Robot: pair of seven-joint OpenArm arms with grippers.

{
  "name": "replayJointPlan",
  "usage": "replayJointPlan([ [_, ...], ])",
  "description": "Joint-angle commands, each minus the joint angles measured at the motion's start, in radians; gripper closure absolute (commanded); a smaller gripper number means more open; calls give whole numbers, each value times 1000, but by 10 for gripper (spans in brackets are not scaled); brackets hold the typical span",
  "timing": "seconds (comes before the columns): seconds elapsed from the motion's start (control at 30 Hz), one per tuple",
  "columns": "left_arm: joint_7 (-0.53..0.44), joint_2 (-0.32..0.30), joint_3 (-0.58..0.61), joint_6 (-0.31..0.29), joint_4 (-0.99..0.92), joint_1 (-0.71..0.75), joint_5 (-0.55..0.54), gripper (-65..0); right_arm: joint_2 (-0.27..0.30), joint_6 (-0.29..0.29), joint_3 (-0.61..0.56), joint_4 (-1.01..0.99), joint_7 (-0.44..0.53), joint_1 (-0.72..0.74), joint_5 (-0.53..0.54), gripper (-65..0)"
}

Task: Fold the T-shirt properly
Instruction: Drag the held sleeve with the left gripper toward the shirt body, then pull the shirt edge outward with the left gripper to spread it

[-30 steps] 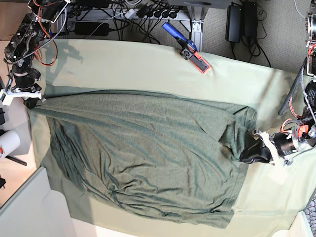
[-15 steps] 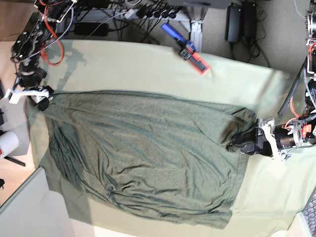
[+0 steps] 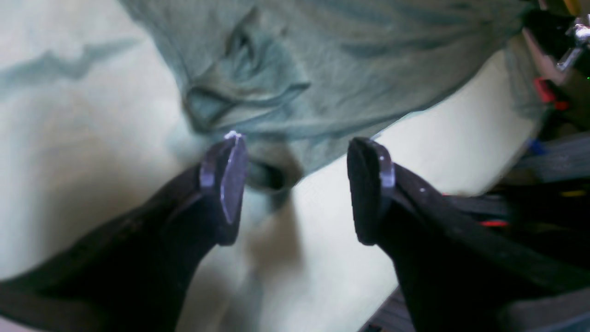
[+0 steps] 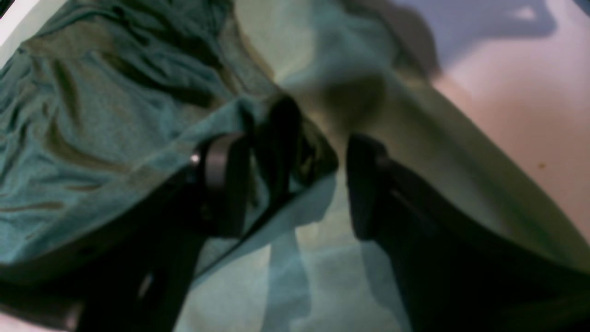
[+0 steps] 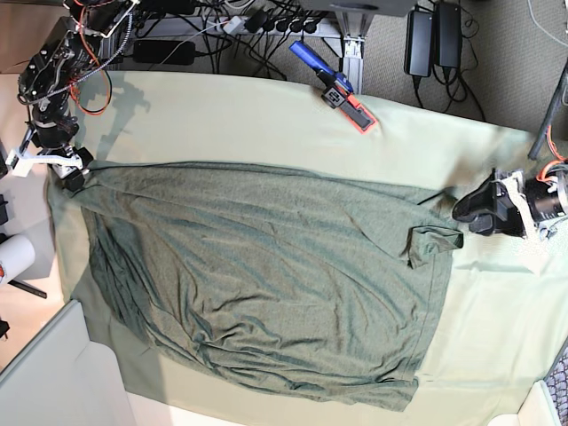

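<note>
The dark olive T-shirt (image 5: pixel 257 275) lies spread and wrinkled across the pale green table cloth (image 5: pixel 222 115). My left gripper (image 5: pixel 465 211) hovers just right of the shirt's folded-over right corner, apart from it. In the left wrist view this gripper (image 3: pixel 295 184) is open, and the T-shirt (image 3: pixel 322 69) edge lies on the cloth just beyond its fingertips. My right gripper (image 5: pixel 69 177) stands at the shirt's far left corner. In the right wrist view it (image 4: pixel 295 184) is open, with a bunched corner of the T-shirt (image 4: pixel 92 115) lying loose against its left finger (image 4: pixel 221 184).
A blue and red tool (image 5: pixel 335 87) lies on the cloth at the back. Cables and power strips (image 5: pixel 266 22) run behind the table. A white roll (image 5: pixel 13 257) sits off the left edge, and a pale grey panel (image 5: pixel 53 373) fills the lower left corner.
Both grippers have opened and let go of the shirt. The left gripper drew back to the right and the shirt's right corner dropped flat. The right gripper shifted slightly toward the back.
</note>
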Motion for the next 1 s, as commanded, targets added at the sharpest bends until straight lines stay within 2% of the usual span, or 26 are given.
replayJointPlan([
  [0.0, -32, 0, -20, -9, 14, -13, -20, -382, 10, 0, 5, 18, 23, 13, 12, -337],
  [0.13, -35, 70, -121, -9, 14, -11, 36, -382, -24, -4, 5, 7, 30, 16, -2, -337],
  [0.23, -35, 96, -174, -9, 14, 3, 57, -382, -32, -4, 5, -24, 47, 16, -1, -337],
  [0.4, -46, 137, -175, -9, 13, 48, 66, -382, -31, -3, 5, -68, 71, 33, 0, -337],
  [0.57, -98, 195, -175, 1, -11, 51, 146, -382, -31, -4, 3, -80, 70, 47, 14, -337],
  [0.97, -121, 241, -144, 1, -72, 30, 178, -382, -48, -3, 3, -80, 68, 47, 18, -337],
])
